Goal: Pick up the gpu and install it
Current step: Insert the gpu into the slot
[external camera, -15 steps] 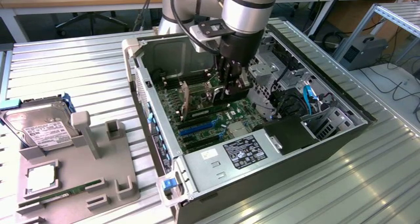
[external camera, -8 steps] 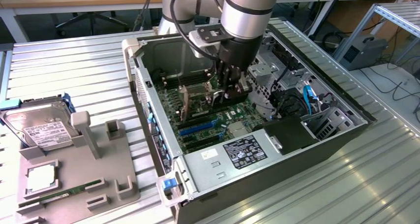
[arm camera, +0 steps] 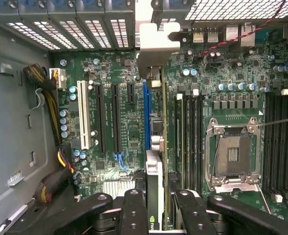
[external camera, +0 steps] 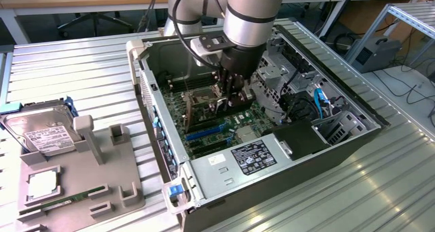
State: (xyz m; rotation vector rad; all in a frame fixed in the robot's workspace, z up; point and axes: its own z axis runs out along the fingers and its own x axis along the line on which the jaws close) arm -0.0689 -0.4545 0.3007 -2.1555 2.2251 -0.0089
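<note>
Gpu stands on edge inside the open computer case, pinched between the narrowed fingers of the hand, which reaches down into the case. Beneath the hand lies the green motherboard. Away from the hand the card ends at its pale bracket, and a blue slot runs just beside it.

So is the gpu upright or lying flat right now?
Upright: the end effector clamps the gpu on edge inside the case, edge facing the motherboard.

Metal table, computer case, grey fixture
</note>
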